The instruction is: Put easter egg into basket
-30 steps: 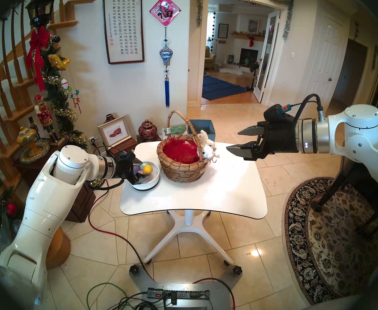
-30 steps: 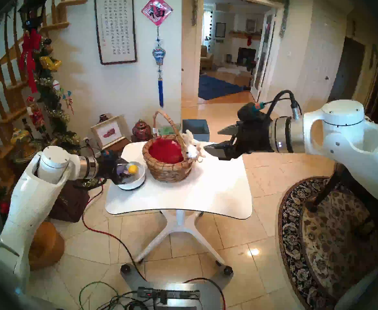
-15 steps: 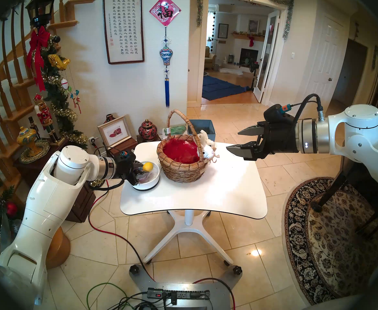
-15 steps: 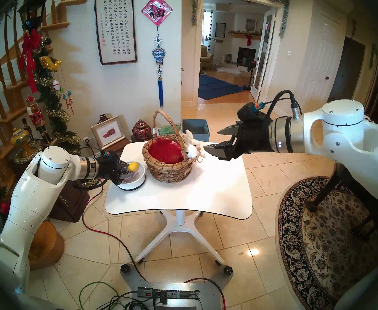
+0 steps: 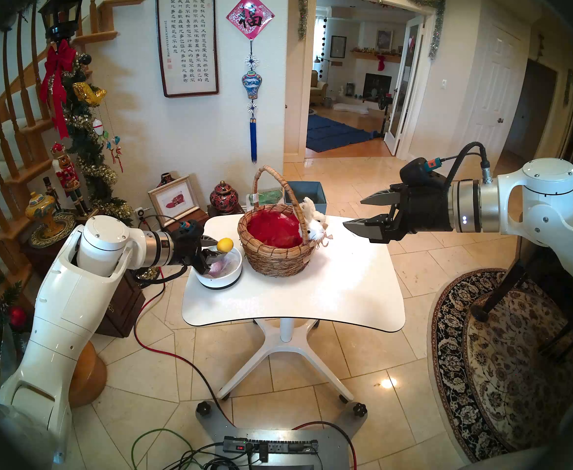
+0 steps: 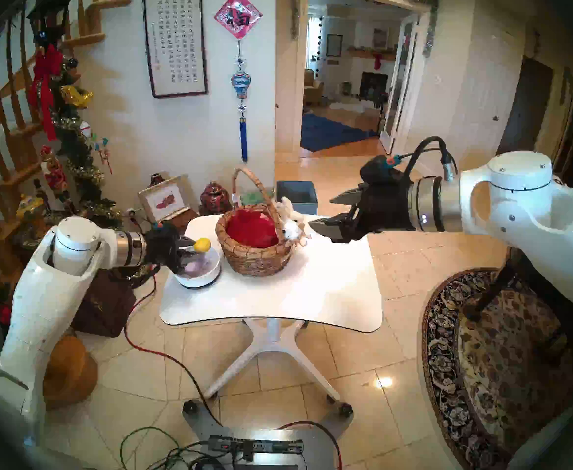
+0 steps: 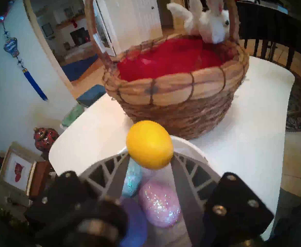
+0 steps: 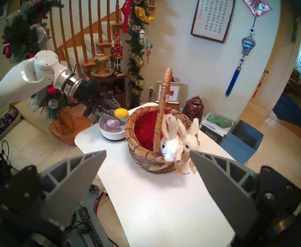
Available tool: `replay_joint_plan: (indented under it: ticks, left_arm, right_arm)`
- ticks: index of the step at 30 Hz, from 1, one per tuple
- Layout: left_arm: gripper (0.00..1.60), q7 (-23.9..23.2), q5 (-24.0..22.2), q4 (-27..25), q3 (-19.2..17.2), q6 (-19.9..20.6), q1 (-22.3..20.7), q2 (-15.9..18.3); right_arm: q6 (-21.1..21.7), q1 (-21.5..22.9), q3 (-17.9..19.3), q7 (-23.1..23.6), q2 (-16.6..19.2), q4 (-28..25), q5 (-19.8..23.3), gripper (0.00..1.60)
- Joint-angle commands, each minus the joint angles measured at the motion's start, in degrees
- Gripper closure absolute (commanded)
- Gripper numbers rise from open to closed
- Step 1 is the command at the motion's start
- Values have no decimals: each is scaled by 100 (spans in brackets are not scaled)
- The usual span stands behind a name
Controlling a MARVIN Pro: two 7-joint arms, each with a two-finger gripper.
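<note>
The left gripper (image 7: 150,156) is pinching a smooth yellow egg (image 7: 149,144) above the shallow white round bowl (image 5: 232,278); just ahead the round brown wicker basket's (image 7: 178,91) rim is standing higher, while the right gripper (image 5: 358,215) is hanging spread wide beyond it over the white table (image 5: 312,289).

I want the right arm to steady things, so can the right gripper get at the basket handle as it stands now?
Probably yes. The right gripper is open, holds nothing, and hangs beside the basket on the bunny side. The handle arches free above the rim; only the plush bunnies sit at its near base.

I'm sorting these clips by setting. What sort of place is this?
Most likely a private home's entry hall, decorated for Christmas: a wooden staircase wrapped in garland, a doorway to a living room with a fireplace, and tiled floor around the table.
</note>
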Motion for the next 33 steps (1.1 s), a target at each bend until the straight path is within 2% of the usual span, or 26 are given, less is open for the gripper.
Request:
replay_joint_plan:
  ticks: [1, 8, 19, 27, 33]
  left_arm:
    - [85, -56, -224, -369, -311, 71, -53, 6]
    - [84, -64, -241, -534, -358, 91, -253, -40]
    - [83, 64, -28, -623, 295, 347, -987, -373]
    - [81, 284, 206, -575, 705, 632, -1346, -780]
    - [66, 248, 331, -328, 1050, 851, -1644, -896]
  right_arm:
    - [-18, 35, 59, 7, 4, 15, -10, 0]
    - [-18, 37, 57, 6, 4, 15, -10, 0]
    - [-17, 42, 49, 1, 4, 14, -7, 0]
    - [-17, 43, 48, 1, 4, 14, -7, 0]
    - [-18, 41, 51, 4, 4, 15, -8, 0]
